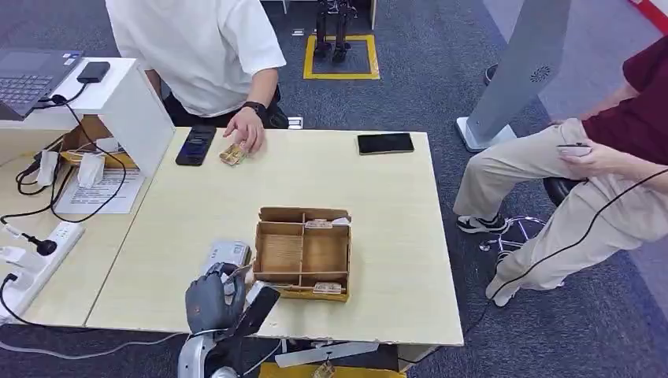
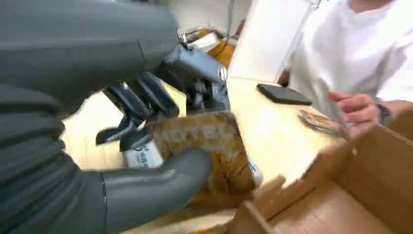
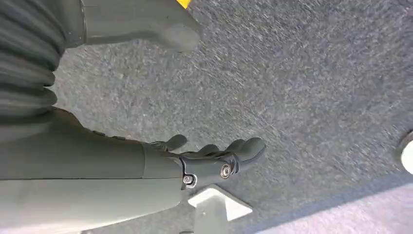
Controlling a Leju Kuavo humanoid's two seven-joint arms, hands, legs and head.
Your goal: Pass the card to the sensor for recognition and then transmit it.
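Left hand [image 2: 146,146]: thumb and dark fingers [image 2: 146,97] grip the card [image 2: 204,151] by its faces, probably so one flat side can meet the sensor [image 1: 224,253], a pale unit just beyond, near the table's [image 1: 378,197] front edge. Compartmented cardboard box [image 1: 303,252]: beside the hand. Person's hand [image 1: 246,130]: far edge, likely waiting. Right hand [image 3: 214,161]: hanging over carpet, fingers loosely extended, holding nothing.
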